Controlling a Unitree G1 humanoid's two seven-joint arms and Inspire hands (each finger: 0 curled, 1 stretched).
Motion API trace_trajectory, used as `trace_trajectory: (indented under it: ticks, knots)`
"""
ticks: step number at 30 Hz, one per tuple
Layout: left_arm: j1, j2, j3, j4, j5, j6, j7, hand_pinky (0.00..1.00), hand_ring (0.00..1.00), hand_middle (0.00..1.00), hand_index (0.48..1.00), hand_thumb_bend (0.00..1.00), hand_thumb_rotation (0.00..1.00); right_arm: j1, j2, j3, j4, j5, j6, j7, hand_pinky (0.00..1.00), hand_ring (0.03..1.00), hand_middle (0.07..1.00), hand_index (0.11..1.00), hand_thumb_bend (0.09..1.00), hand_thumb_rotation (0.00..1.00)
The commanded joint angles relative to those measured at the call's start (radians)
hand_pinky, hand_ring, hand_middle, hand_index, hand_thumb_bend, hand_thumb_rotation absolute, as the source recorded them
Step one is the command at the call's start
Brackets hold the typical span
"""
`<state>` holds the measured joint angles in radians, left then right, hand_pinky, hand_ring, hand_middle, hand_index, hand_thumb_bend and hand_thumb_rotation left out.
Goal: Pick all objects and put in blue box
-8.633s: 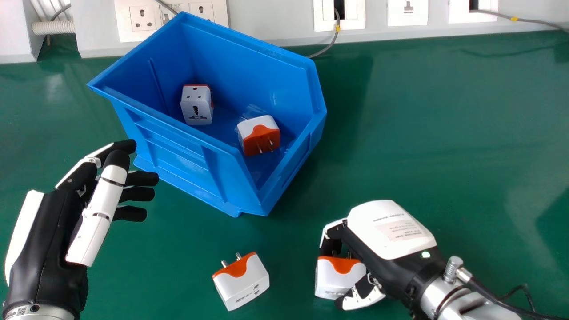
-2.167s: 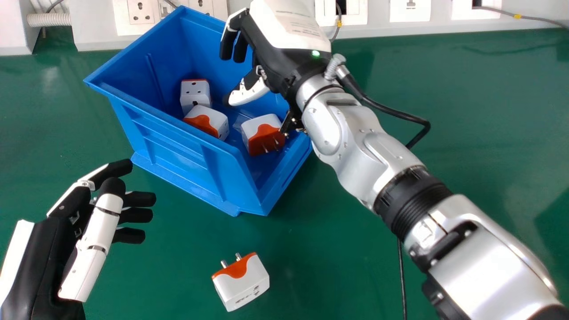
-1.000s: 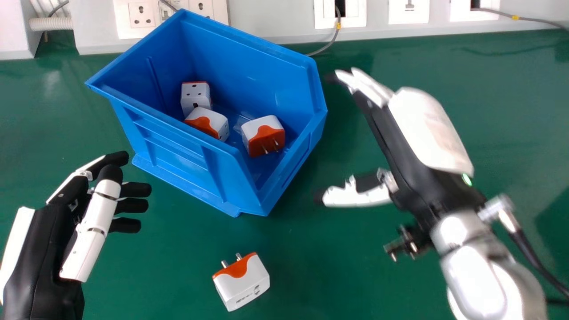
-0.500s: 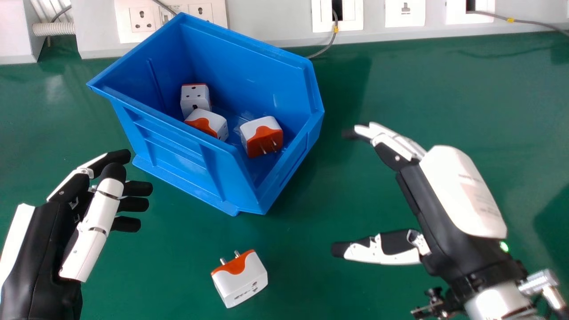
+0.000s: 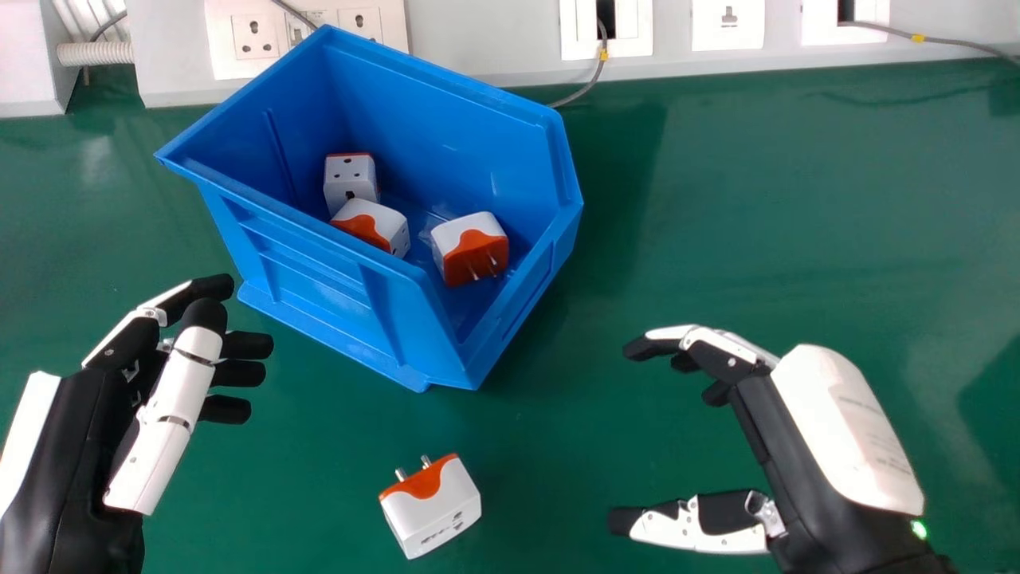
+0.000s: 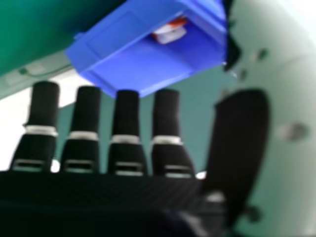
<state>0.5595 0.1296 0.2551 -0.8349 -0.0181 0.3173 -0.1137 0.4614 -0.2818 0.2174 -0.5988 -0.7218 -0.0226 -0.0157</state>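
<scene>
Blue plastic storage bin [image 5: 319, 275], one, at eleven o'clock in the head view, holding three white-and-orange plug adapters: a socket-face adapter [image 5: 349, 178], a tipped adapter [image 5: 370, 226] touching it, and a pronged adapter [image 5: 470, 249] at four o'clock from the pair. Loose plug adapter [image 5: 434, 510], one, on the green tabletop [image 5: 757, 199], near six o'clock, its pins pointing to eleven. Right hand [image 5: 845, 430], at four o'clock, opened wide, thumb well clear of the fingers, nothing held. Left hand [image 5: 88, 430], at eight o'clock, loosely open, empty, apparently idle. Step in hand, by judgement: lining up for the last visible pick, three of four being binned. Next move called for: right hand toward nine o'clock, fingers and thumb astride the adapter's body, a firm close, then a lift toward twelve and release inside the bin; a grip on the pins might let it twist.
</scene>
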Motion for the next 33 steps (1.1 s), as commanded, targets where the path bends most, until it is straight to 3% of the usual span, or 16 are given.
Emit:
trace_trajectory:
  ticks: [1,13,22,33]
  knots:
    - [0.007,0.006,0.002,-0.028,0.000,-0.019,-0.006,0.57,0.64,0.65,0.791,0.46,0.80,0.012,-0.014,-0.005,-0.024,-0.005,-0.032,0.007,0.58,0.703,0.720,0.667,0.668,0.10]
    - [0.013,-0.002,-0.012,-0.029,0.006,-0.024,-0.004,0.57,0.64,0.65,0.791,0.45,0.80,0.044,-0.038,0.049,-0.037,0.010,-0.088,0.090,0.57,0.672,0.690,0.639,0.655,0.12]
    - [0.002,0.001,-0.016,-0.017,0.009,-0.026,-0.004,0.57,0.64,0.65,0.791,0.45,0.80,-0.020,-0.045,0.152,0.000,0.047,-0.131,0.195,0.57,0.670,0.687,0.633,0.634,0.13]
    - [-0.012,0.002,-0.015,-0.007,0.011,-0.025,-0.005,0.57,0.64,0.65,0.792,0.44,0.80,-0.095,-0.010,0.229,0.074,0.066,-0.171,0.189,0.54,0.662,0.685,0.640,0.625,0.13]
